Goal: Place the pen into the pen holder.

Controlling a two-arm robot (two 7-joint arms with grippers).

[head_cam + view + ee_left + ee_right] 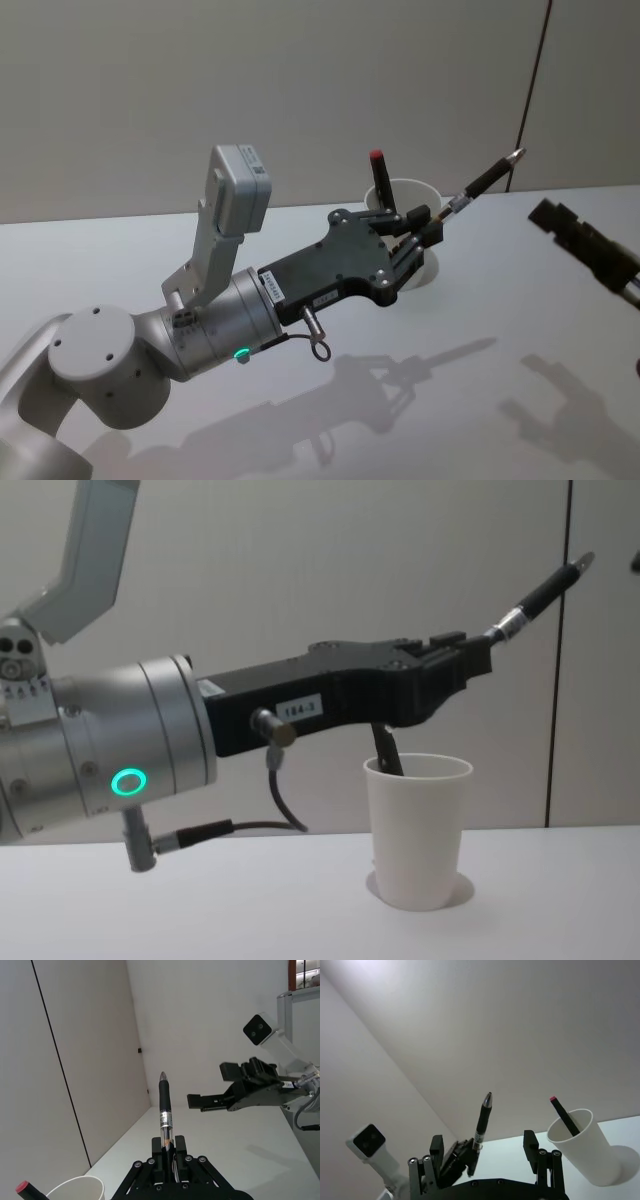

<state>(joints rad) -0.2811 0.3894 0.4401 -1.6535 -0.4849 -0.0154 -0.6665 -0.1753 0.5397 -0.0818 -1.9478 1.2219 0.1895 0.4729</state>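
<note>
My left gripper (428, 230) is shut on a black pen (482, 183) near its lower end. The pen slants up and to the right, silver tip highest. In the chest view this left gripper (472, 660) hangs just above the rim of the pen holder (418, 825), a white paper cup, and the pen (535, 593) sticks out past it. Another pen with a red end (377, 162) stands in the pen holder (412, 193). In the left wrist view the held pen (165, 1110) rises from the fingers. My right gripper (585, 243) hovers open to the right, holding nothing.
The cup stands on a plain white table (470, 400) in front of a grey wall. A dark vertical seam (535, 80) runs down the wall at the right. My left arm's thick silver wrist (110, 760) reaches across the table's left half.
</note>
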